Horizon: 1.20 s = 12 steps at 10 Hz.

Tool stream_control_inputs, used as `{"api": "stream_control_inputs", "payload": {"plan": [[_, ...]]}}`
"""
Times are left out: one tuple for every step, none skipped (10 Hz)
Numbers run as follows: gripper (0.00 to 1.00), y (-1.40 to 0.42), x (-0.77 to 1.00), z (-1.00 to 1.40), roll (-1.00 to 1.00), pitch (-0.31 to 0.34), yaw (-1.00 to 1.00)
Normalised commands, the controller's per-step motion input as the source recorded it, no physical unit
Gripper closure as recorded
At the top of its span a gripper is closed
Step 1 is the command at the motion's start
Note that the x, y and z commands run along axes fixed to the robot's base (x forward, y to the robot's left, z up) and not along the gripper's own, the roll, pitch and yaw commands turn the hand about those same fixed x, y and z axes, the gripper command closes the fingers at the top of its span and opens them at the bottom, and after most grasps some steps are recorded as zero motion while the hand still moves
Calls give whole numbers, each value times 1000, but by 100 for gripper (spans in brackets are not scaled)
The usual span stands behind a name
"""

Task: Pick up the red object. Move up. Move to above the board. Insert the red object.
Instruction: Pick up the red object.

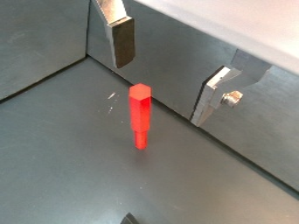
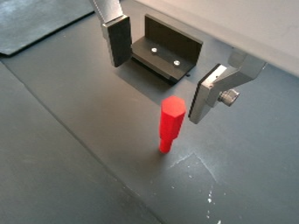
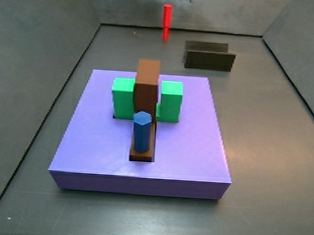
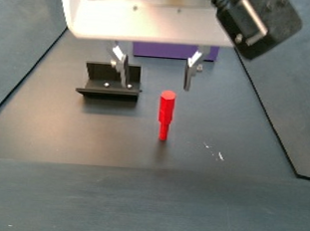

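Observation:
The red object [image 1: 139, 114] is a thin bright-red peg standing upright on the dark floor; it also shows in the wrist view [image 2: 170, 123] and in both side views [image 3: 167, 22] [image 4: 165, 113]. My gripper [image 1: 163, 74] is open and empty, its two silver fingers [image 1: 121, 37] wide apart just above and behind the peg's top, not touching it. It shows in a side view [image 4: 154, 71] too. The board [image 3: 143, 139] is a large lavender-purple slab far from the peg, and is partly seen behind the arm in a side view [image 4: 175, 52].
On the board stand two green blocks [image 3: 125, 96], a brown bar [image 3: 148, 89] and an upright blue peg [image 3: 141, 131]. The dark fixture [image 2: 163, 58] [image 4: 106, 81] stands on the floor beside the gripper. Grey walls enclose the floor.

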Motion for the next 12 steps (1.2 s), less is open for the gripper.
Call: {"api": "stream_control_inputs", "payload": {"plan": [[0, 0, 0, -206, -119, 0, -77], [0, 0, -209, -209, -114, -7, -137], [0, 0, -54, -220, -134, -30, -103], [0, 0, 0, -306, -117, -46, -91], [0, 0, 0, -357, -97, -50, -91], [0, 6, 0, -409, -70, -53, -89], [0, 0, 0, -400, -86, -60, -100], [0, 0, 0, -334, -33, -27, -97], [0, 0, 0, -257, 0, 0, -69], [0, 0, 0, -194, 51, 0, -86], [0, 0, 0, -66, 47, 0, -29], [0, 0, 0, 0, 0, 0, 0]]}}
